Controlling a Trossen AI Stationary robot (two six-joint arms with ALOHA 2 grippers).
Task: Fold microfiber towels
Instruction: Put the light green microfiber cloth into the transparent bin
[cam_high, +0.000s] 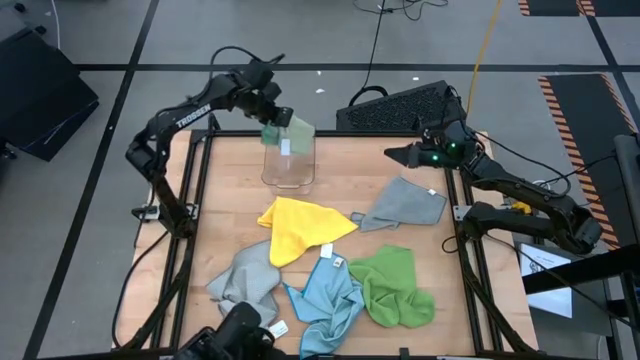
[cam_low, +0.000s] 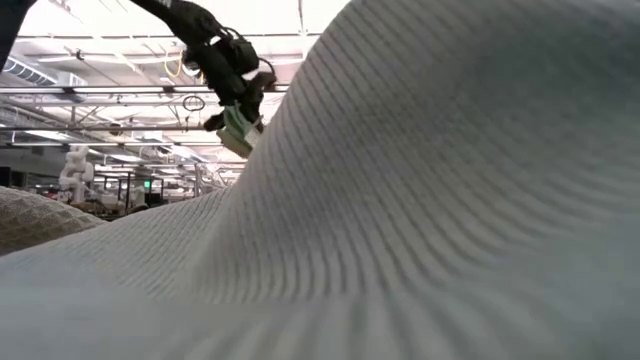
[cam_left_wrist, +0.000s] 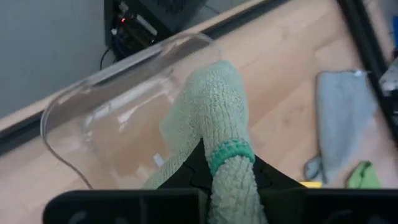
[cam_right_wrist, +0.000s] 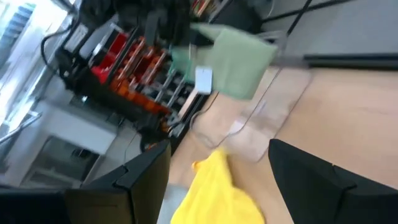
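So the left gripper (cam_high: 278, 120) is up at the far side of the table (cam_high: 410, 210), clamped tight on the pale green towel (cam_high: 294, 134), which hangs folded right over the clear plastic bin (cam_high: 288, 165). You can see a white tag (cam_right_wrist: 203, 79) dangling off it in the right wrist view. The towel's ribbed weave shows up nicely from the left wrist cam, bunched between the fingers.

The right gripper (cam_high: 400, 155) sits at the far right corner, jaws spread wide, holding nothing.

Room-wise: the far half of the table around the bin is mostly bare wood, so plenty of space there. The near half is crowded. The yellow towel (cam_high: 295, 228) lies crumpled in the middle, a grey towel (cam_high: 405, 205) just right of it, another grey one (cam_high: 245, 280) near the front left, then the light blue towel (cam_high: 325, 295) and the bright green towel (cam_high: 395, 288) bunched together toward the near edge. The low view is basically blocked by grey cloth right at the lens.
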